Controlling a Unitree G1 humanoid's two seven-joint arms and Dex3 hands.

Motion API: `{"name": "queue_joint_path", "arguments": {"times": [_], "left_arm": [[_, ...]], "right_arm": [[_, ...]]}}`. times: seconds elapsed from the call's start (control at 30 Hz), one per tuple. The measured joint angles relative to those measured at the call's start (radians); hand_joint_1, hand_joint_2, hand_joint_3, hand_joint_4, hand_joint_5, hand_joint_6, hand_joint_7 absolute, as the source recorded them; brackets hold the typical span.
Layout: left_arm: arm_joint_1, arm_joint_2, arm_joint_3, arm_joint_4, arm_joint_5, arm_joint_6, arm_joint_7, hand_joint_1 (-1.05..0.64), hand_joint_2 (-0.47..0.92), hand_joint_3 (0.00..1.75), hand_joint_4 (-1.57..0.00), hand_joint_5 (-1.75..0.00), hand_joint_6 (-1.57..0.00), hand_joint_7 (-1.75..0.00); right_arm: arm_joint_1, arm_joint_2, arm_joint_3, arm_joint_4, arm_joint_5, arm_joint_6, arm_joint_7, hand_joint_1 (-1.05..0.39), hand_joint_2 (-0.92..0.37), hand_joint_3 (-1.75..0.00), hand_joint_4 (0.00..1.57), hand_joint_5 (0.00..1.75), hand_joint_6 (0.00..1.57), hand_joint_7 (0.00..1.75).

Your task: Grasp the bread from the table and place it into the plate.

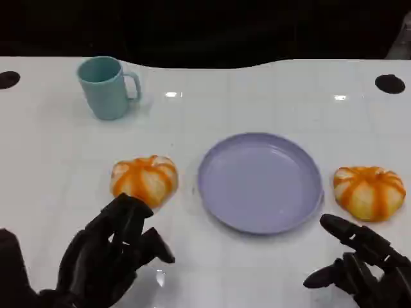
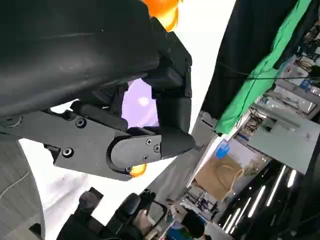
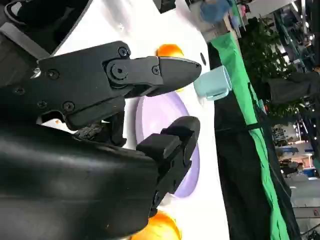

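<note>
Left robot hand hovers empty, fingers mostly closed, just short of the bread.

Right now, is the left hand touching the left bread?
Cannot tell. In the head view the left hand's fingertips overlap the left bread's near edge, with no plain gap or contact.

lab: green backdrop, cluttered workbenches

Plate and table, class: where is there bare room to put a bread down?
The plate is bare. The table is free behind it, right of the cup. Crowded: a bread sits close on either side, left and right.
</note>
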Motion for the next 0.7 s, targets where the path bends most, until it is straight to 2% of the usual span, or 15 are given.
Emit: {"name": "queue_joint_path", "arguments": {"times": [0.7], "left_arm": [[0.001,-0.004,-0.002,-0.021,0.001,0.033,0.024,-0.50,0.92,0.49,-0.73,-1.75,-0.51,-1.63]], "right_arm": [[0.000,-0.001,0.000,-0.001,0.000,0.001,-0.003,-0.75,-0.92,-0.33,0.73,1.11,0.98,0.28]]}}
